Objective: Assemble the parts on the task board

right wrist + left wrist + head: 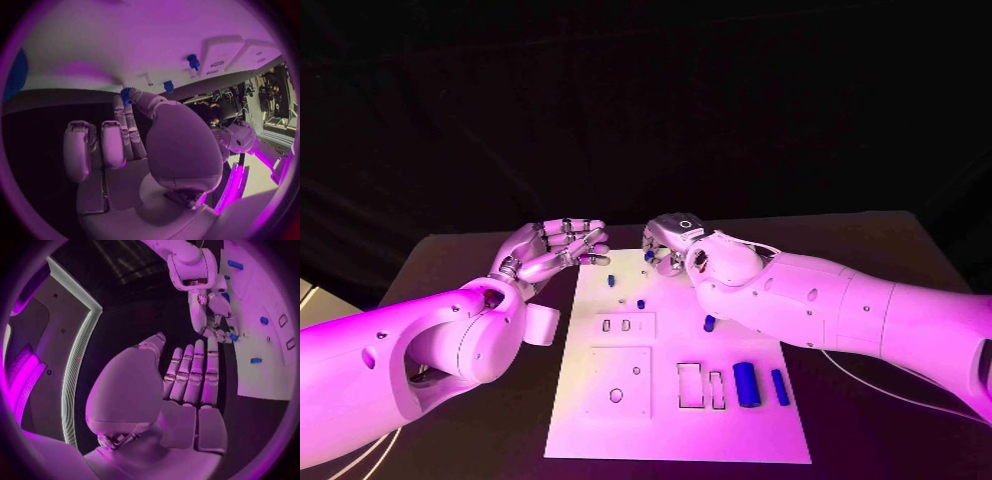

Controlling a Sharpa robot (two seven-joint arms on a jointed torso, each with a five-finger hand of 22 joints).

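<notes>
A black table carries the white task board (678, 420). At its far edge the right hand (672, 243) pinches a small blue part (127, 94) at its fingertips. It should lower that part squarely into its seat, without tilting. The left hand (560, 246), released and holding nothing, waits just left of the board.

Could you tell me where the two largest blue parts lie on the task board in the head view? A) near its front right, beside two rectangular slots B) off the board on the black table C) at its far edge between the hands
A: the two blue parts lie side by side near the front right of the task board, just right of the rectangular slots.
</notes>
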